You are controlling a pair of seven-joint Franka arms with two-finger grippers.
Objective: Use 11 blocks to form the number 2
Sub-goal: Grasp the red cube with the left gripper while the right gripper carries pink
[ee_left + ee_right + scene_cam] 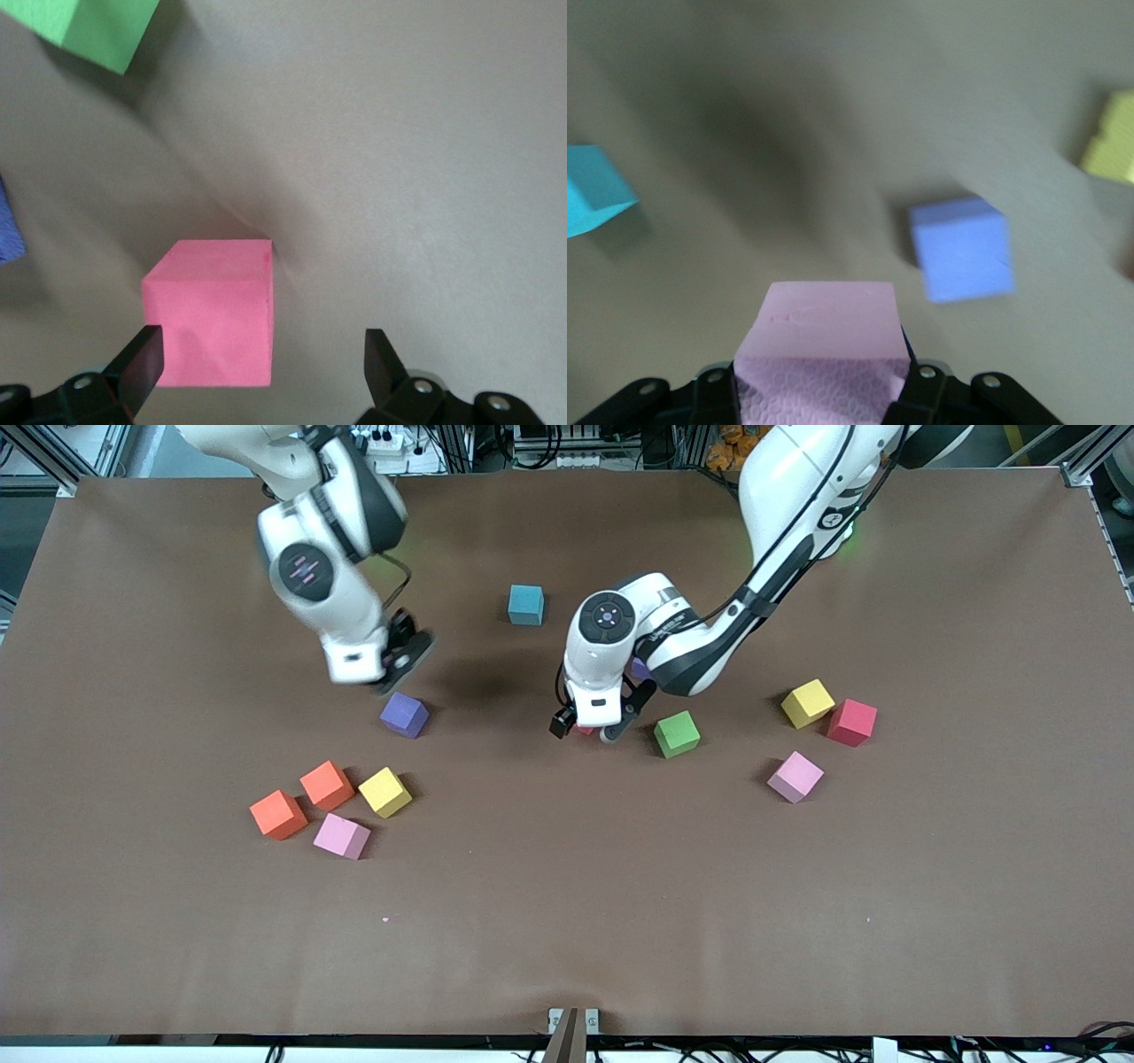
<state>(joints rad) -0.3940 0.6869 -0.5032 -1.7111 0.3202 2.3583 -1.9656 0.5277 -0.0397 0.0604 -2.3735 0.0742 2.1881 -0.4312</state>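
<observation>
Brown table (pixel 567 921): matte cubes (pixel 390 791) scattered; right tool (pixel 824 394) clamping pink cube (pixel 826 341), left tool (pixel 257 359) agape.

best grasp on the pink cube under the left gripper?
Pinch the pink cube across two opposite flat side faces, coming straight down from above. It sits flat on the table with open space all round, and the open left gripper hangs above it, off-centre, one finger over its top; centre first, I'd judge.
</observation>
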